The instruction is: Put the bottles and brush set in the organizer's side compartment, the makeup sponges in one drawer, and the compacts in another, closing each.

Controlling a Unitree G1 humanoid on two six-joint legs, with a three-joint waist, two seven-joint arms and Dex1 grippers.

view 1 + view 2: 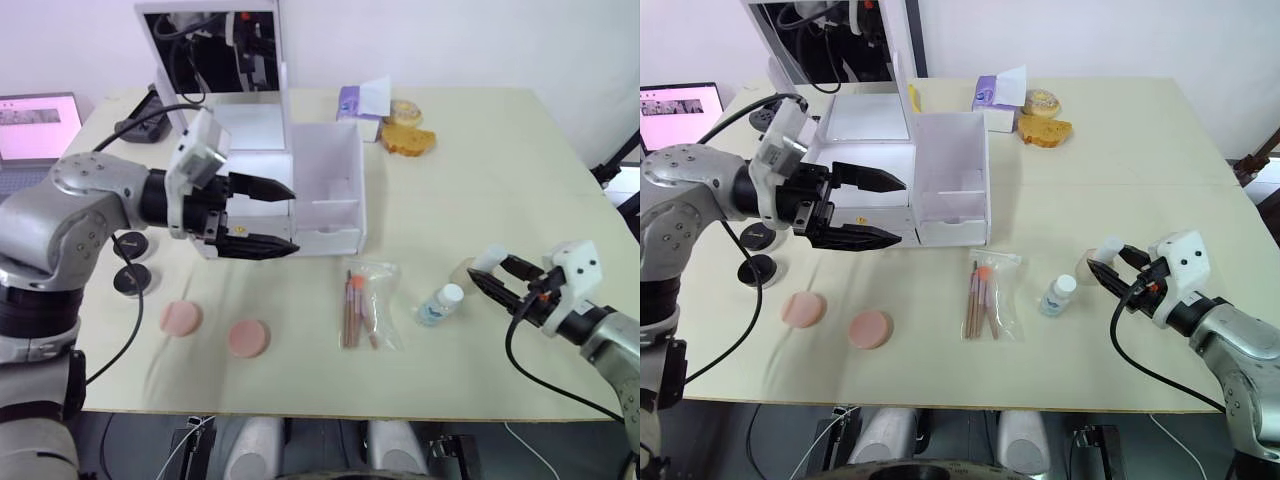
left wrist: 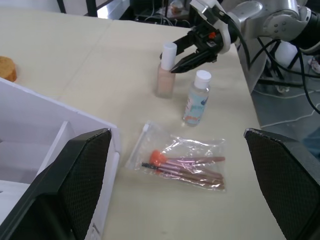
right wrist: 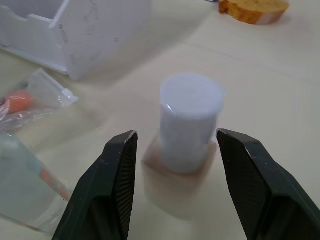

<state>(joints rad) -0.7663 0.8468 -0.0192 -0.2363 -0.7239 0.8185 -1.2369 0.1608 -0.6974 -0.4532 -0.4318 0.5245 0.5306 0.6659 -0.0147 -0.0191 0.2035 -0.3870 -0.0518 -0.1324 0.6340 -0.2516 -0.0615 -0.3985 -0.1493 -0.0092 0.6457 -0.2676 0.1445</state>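
Here, in the head views, the left gripper (image 1: 268, 215) hangs with its two black fingers spread apart, just in front of the white organizer (image 1: 262, 150), whose mirror lid stands upright. The translucent side compartment (image 1: 328, 185) forms the organizer's right end. On the table in front of it lies the brush set (image 1: 362, 303) in its clear bag, and just to its right stands the blue-label bottle (image 1: 438, 305). Two pink makeup sponges (image 1: 248, 338) sit near the front edge on the left; two black compacts (image 1: 131, 277) lie further left, partly behind the left arm. The right gripper (image 1: 492, 272) reaches toward the yellowish bottle (image 1: 1087, 265), its fingers apart on either side of the white cap. A purple tissue pack (image 1: 356, 101) and some bread (image 1: 408, 141) rest at the far side.

From the left wrist, the two wide-open fingers frame the brush set (image 2: 182, 162), the blue-label bottle (image 2: 196, 98) and the yellowish bottle (image 2: 166, 71) standing upright, with the right gripper (image 2: 176, 56) at its cap.

From the right wrist, the yellowish bottle (image 3: 187, 135) stands between the separated fingers (image 3: 117, 175); I cannot tell whether either touches it.
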